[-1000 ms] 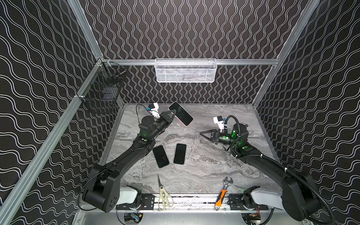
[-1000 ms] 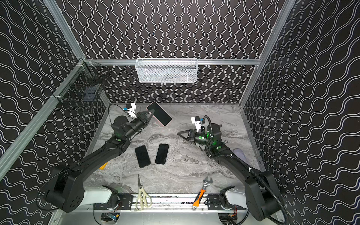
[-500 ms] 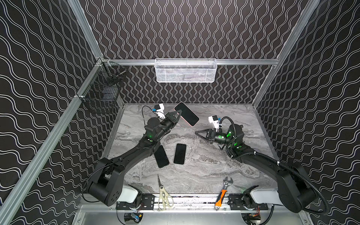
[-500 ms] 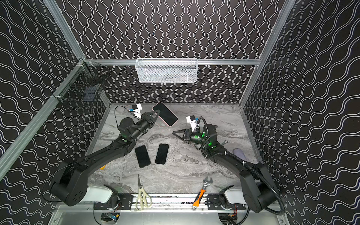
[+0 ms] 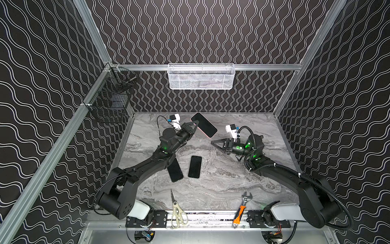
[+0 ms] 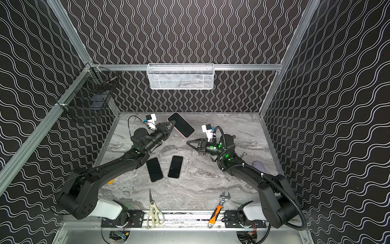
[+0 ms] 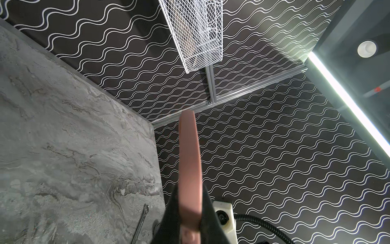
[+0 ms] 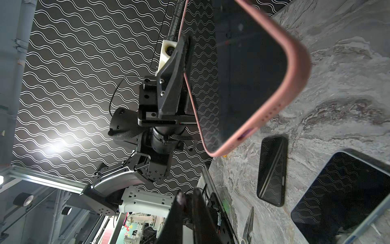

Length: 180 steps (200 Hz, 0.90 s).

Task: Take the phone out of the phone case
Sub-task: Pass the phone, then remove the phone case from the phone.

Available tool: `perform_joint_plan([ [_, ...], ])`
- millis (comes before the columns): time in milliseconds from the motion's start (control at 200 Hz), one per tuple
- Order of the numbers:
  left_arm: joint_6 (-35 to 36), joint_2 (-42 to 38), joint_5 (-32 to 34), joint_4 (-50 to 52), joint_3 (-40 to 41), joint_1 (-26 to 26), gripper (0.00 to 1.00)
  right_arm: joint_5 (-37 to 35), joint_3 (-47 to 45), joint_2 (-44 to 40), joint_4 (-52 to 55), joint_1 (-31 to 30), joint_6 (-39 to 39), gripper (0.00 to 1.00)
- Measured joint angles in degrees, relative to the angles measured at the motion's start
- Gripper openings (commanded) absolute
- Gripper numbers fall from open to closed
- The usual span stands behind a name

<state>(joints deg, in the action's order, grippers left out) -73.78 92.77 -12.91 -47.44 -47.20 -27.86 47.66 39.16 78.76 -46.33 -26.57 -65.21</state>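
**Cased phone presented in mid-air for extraction.** The left fingers (image 5: 190,126) are clamped on one long edge of the pink phone case (image 8: 299,63) and hold it clear of the bench (image 5: 221,186), toward the back of the work area. The phone (image 5: 204,125) sits fully inside the case, with its dark screen facing up and toward the right arm. The left wrist view looks along the case's thin side (image 7: 190,169), pinched between the two dark finger pads. An edge grip of this kind probably serves to keep the screen, the back and the far corners free for the other arm.

The right fingers (image 5: 219,144) are drawn together to a narrow point and hold nothing. They sit just beside the case's lower corner, apart from it, and point toward it. The right wrist view shows that corner and its port openings close ahead. Closed tips suit prodding or levering a corner better than gripping, so the next step is likely a push against the rim or the back.

Two bare phones (image 5: 194,166) (image 5: 175,173) lie flat at mid-bench. Scissors (image 5: 176,212) and a wrench (image 5: 242,205) rest at the front edge, well away from the work.
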Motion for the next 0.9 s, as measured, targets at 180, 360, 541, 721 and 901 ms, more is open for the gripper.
perform_joint_plan([
  [180, -1.0, 0.4, -0.1, -1.0, 0.0, -0.4, 0.00, 0.0, 0.0, 0.8, -0.3, 0.0, -0.3, 0.14],
  [360, -1.4, 0.9, 0.0, -1.7, 0.0, -1.0, 0.00, 0.0, 0.0, 1.3, -1.9, 0.0, -0.5, 0.14],
  [541, -2.4, 1.2, 0.0, -2.1, 0.0, -1.3, 0.00, 0.0, 0.2, 1.8, -2.4, 0.0, -0.8, 0.15],
  [721, -2.8, 1.3, -0.4, -2.9, 0.0, -1.6, 0.00, 0.0, 0.4, 2.4, -2.8, 0.0, -1.0, 0.21],
  [901, -3.5, 1.3, -0.4, -3.6, 0.0, -1.7, 0.00, -0.3, 0.3, 2.9, -3.3, 0.1, -1.4, 0.23],
])
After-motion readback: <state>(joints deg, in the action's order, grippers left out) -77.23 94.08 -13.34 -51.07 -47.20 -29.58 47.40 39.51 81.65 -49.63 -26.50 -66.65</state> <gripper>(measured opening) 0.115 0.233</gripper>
